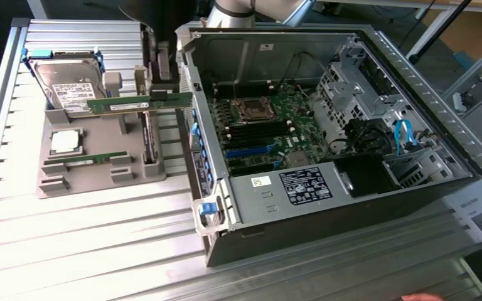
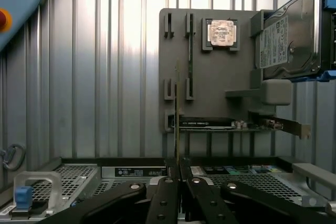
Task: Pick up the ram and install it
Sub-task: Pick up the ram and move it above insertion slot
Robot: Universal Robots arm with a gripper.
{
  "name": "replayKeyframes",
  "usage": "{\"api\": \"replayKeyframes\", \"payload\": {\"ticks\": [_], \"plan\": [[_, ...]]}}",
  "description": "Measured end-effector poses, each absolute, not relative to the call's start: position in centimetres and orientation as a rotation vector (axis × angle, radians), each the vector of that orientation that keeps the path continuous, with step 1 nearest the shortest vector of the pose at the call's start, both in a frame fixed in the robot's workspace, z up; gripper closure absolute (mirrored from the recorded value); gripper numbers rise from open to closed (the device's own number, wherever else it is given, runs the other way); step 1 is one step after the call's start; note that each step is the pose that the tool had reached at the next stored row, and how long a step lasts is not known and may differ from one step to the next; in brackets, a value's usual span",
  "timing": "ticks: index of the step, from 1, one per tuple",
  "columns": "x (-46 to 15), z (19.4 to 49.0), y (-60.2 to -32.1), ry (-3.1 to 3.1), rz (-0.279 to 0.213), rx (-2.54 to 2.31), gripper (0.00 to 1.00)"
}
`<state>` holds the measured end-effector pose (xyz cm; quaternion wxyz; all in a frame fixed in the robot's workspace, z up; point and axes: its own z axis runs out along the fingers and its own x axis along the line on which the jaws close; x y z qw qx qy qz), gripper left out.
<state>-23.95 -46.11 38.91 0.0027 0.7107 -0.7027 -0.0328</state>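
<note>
While the ram [image 1: 132, 104] hangs clear above the grey holder tray [image 1: 107, 141], the gripper [image 2: 178, 181] pinches it edge-on.
At the tray's end sits the hard drive [image 1: 69, 84]; the open computer case [image 1: 250, 53] stands just beside the tray on the tabletop [image 1: 82, 238].

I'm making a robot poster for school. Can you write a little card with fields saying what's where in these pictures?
gripper: shut on the ram
ram: held up on its edge above the gray tray, not in the computer yet
second ram stick: lying in its tray slot
processor: sitting on the tray
hard drive: standing at the tray's end
computer case: side open, motherboard showing, at the exterior view's right of the tray
</note>
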Motion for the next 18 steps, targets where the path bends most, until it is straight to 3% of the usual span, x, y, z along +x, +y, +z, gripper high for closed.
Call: {"api": "replayKeyframes", "payload": {"ticks": [18], "plan": [[-19.8, 38.9, -46.1, -2.203, -0.105, 2.228, 0.88]]}}
